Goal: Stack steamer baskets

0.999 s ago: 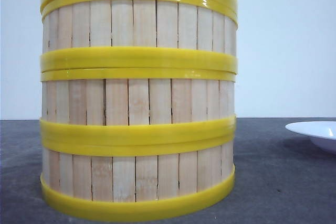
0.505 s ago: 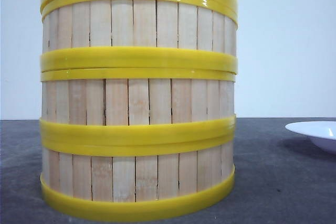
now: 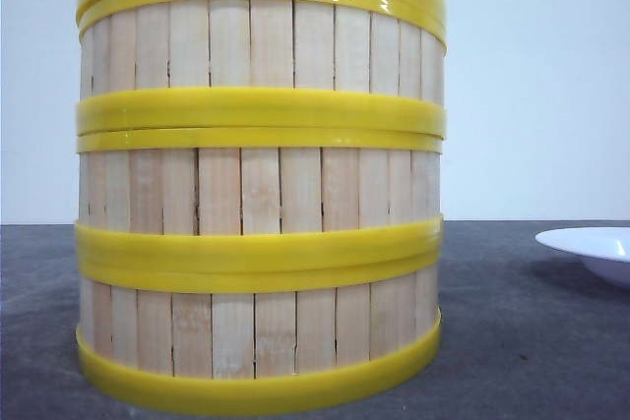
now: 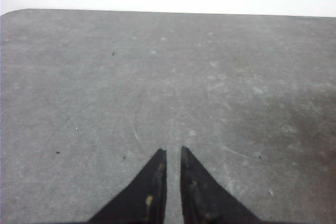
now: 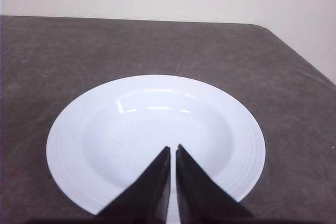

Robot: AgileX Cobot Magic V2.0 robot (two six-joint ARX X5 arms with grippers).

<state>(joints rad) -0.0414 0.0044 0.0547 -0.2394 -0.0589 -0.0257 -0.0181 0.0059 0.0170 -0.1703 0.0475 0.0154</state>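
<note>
Over the last second nothing visibly shifted in the front view, and the steamer baskets (image 3: pixel 258 194) kept their stacked alignment, though the wrist views offered no earlier frames for comparison.

Steamer baskets (image 3: pixel 258 194) stacked on table (image 3: pixel 522 341); plate (image 3: pixel 591 248) right

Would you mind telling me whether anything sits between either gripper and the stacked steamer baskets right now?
Neither wrist view shows the steamer baskets, so it can't be judged. The left gripper faces only bare table; the right gripper hangs over an empty white plate.
</note>
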